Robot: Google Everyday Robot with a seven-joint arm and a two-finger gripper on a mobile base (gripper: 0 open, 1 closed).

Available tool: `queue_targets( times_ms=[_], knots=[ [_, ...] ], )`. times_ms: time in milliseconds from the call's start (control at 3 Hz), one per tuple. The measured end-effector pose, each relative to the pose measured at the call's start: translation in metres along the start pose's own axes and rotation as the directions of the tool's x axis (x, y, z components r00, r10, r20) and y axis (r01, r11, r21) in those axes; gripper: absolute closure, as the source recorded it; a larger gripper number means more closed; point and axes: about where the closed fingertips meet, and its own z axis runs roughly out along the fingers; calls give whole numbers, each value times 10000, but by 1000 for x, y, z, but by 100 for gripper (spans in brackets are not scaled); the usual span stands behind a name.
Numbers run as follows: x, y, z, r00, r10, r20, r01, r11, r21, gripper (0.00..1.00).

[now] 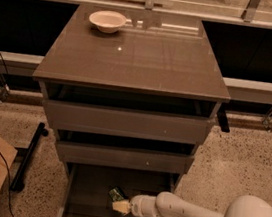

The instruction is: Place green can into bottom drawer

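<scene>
I have the end effector [121, 205] down inside the open bottom drawer [90, 185], toward its front, with the white arm [186, 216] trailing off to its right. The green can [116, 194] sits tilted right at its tip, just up and left of it, over the drawer floor. I cannot tell whether the end effector is clamped on the can or apart. Far above it, on the bench [138, 55], a cream bowl [107, 20] rests at the back left.
</scene>
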Motion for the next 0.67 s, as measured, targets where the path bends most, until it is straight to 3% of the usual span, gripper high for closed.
queue_targets(
  times_ms=[333, 667],
  knots=[
    [18, -19, 18, 9948, 469, -901, -450, 9987, 226, 28],
    [17, -16, 18, 9955, 450, -837, -436, 9989, 177, 3]
  ],
)
